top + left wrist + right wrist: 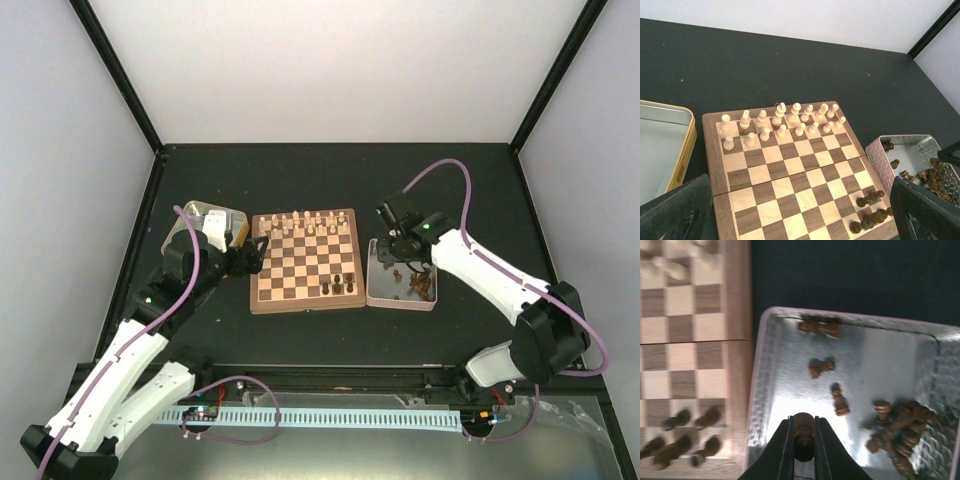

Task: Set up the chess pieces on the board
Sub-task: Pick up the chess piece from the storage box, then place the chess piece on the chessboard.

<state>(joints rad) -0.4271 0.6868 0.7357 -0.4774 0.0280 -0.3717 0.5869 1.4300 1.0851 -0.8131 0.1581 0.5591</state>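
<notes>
The board [303, 306] lies mid-table, with cream pieces [782, 120] lined along its far rows. Several dark chess pieces [343, 285] stand or lie at its near right corner, also seen as dark pieces [870, 197] in the left wrist view. My right gripper [803, 435] hangs above the pink tin [759, 390], shut on one dark piece [803, 426] held upright between its fingers. More dark pieces [900, 432] lie loose in that tin. My left gripper [799, 200] hovers open over the board's left edge, nothing between its fingers.
A gold tin [686, 145] sits left of the board, close to my left arm. The pink tin [372, 280] touches the board's right side. Black table surface stretches beyond the board to the white back wall.
</notes>
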